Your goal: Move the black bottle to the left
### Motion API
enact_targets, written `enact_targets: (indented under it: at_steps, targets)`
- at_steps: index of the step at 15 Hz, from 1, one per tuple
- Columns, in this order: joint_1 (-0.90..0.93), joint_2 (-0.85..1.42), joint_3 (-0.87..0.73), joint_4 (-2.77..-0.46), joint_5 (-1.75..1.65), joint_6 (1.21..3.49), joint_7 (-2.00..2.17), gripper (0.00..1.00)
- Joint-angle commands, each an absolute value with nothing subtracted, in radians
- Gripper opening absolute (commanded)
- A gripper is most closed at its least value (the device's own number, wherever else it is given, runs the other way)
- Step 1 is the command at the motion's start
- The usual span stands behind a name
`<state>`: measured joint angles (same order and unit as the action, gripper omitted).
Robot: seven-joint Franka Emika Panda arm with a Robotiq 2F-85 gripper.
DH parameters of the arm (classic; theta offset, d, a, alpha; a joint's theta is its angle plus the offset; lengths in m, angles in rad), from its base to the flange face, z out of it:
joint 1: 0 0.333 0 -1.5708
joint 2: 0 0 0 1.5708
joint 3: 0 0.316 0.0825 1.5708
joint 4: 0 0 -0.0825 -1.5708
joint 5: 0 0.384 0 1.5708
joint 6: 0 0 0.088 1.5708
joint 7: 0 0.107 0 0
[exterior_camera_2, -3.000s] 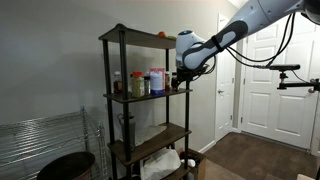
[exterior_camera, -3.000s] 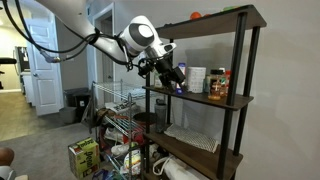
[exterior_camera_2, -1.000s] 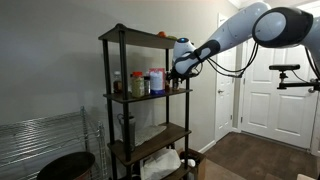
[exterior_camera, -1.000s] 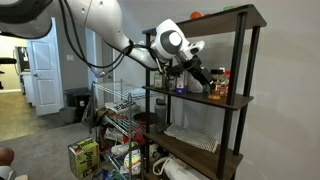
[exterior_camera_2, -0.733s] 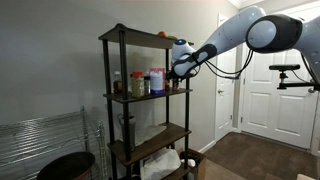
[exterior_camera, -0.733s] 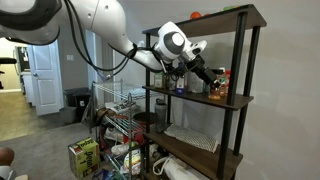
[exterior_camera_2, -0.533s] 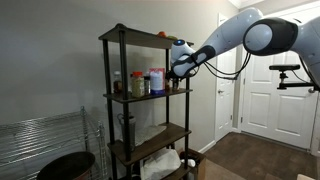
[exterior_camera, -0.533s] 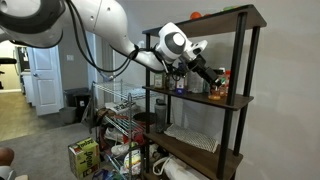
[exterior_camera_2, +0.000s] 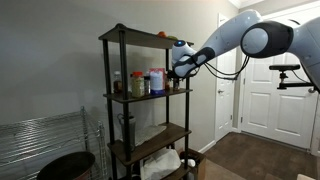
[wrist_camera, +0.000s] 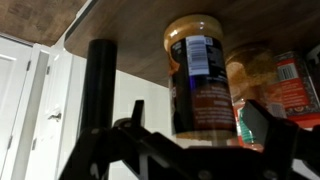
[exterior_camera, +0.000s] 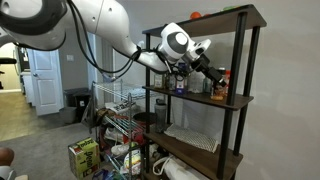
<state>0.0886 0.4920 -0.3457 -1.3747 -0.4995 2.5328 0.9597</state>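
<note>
Wrist view, which stood upside down, showed your gripper [wrist_camera: 197, 132] spread wide, with its dark fingers [wrist_camera: 268, 128] on either side of the short black bottle [wrist_camera: 195, 80] with a dark printed label. As far as could be seen, neither finger pressed on it. The bottle stood on the wooden shelf board [wrist_camera: 120, 20], well apart from the black round shelf post [wrist_camera: 100, 100]. It was just beside a clear jar of amber contents [wrist_camera: 250, 72], and a red-labelled container [wrist_camera: 297, 80] stood beyond that.

Three seconds earlier you had the gripper [exterior_camera: 212, 73] only at the open end of the middle shelf in an exterior view. By this moment you had run the arm [exterior_camera: 150, 55] in past the tall white carton [exterior_camera: 196, 78] until the fingers bracketed the bottle. In the last second the advance had slowed to a creep.

That suggested your approach was all but done, while the bottle itself had not budged and nothing was gripped. Closing on it looked like the next call. The finger on the jar's side had little room, so a squeeze could have nudged the amber jar. The carton also stood in the way of any sideways carry along the shelf.
</note>
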Motion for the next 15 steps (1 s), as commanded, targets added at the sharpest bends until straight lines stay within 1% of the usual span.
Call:
enact_targets:
  at_steps: [1,2,3,4,9,11,15]
  targets:
    - [0.103,0.495,-0.371,-1.371,-0.521,2.525,1.009,1.0]
    - [0.104,0.495,-0.373,-1.373,-0.521,2.526,1.009,1.0]
    - [0.104,0.494,-0.373,-1.376,-0.519,2.531,1.003,0.75]
    - [0.104,0.494,-0.374,-1.377,-0.518,2.532,1.001,0.74]
    - [0.106,0.495,-0.373,-1.377,-0.516,2.53,0.998,0.39]
    - [0.107,0.494,-0.374,-1.378,-0.516,2.528,0.999,0.28]
    - [0.108,0.482,-0.372,-1.391,-0.514,2.524,0.994,0.27]
